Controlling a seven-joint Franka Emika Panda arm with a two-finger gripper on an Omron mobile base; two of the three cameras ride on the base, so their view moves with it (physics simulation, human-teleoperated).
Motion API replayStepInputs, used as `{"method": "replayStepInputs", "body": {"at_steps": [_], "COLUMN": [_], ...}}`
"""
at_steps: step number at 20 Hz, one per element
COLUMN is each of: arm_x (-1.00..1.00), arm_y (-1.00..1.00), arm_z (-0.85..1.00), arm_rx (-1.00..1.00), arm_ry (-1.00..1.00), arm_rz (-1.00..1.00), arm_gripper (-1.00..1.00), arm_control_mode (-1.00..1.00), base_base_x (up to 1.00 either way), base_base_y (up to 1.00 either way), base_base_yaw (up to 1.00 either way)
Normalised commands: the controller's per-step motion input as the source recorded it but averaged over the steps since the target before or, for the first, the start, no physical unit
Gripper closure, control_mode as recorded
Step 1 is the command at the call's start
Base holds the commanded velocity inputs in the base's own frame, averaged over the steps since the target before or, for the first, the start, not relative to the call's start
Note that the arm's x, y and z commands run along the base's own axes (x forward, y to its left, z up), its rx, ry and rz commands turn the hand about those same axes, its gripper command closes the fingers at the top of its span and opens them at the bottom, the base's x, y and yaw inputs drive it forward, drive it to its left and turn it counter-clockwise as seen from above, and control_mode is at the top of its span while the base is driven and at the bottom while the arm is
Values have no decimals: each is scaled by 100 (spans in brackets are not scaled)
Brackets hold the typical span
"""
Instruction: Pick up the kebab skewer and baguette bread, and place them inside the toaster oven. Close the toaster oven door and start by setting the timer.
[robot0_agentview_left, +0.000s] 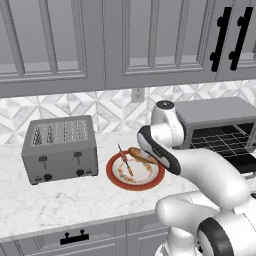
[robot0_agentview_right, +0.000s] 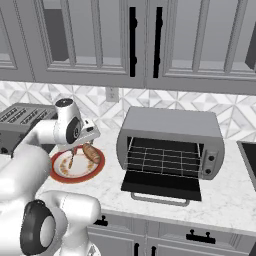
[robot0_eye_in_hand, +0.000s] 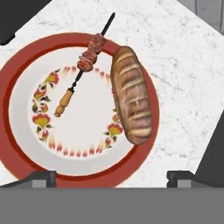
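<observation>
The fingers (robot0_eye_in_hand: 43, 178) are spread wide and grasp nothing, poised above the red-rimmed plate (robot0_eye_in_hand: 13, 144) on the marble surface (robot0_agentview_left: 60, 200). Nothing has gone in yet: the kebab skewer (robot0_eye_in_hand: 85, 65) and baguette bread (robot0_eye_in_hand: 130, 94) lie side by side on that plate (just beside each other, not stacked). To the right, the toaster oven (robot0_agentview_right: 170, 122) stands with its door (robot0_agentview_right: 162, 186) dropped open and its wire rack bare. Both pickups, closing and the timer remain.

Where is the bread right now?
The bread lies on the red-rimmed plate, along its right edge in the hand view, beside the skewer, on the counter between toaster and toaster oven.
</observation>
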Motion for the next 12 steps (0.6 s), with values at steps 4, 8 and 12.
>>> {"method": "replayStepInputs", "body": {"at_steps": [4, 8, 12], "arm_x": [52, 57, 43], "arm_y": [0, 0, 6], "arm_z": [-39, -41, -40], "arm_rx": [0, 0, 0], "arm_ry": [0, 0, 0], "arm_rz": [0, 0, 0], "arm_gripper": [-100, -100, -100], "arm_control_mode": [-100, -100, -100], "base_base_x": [0, 0, 0], "base_base_y": [0, 0, 0], "base_base_yaw": [0, 0, 0]}}
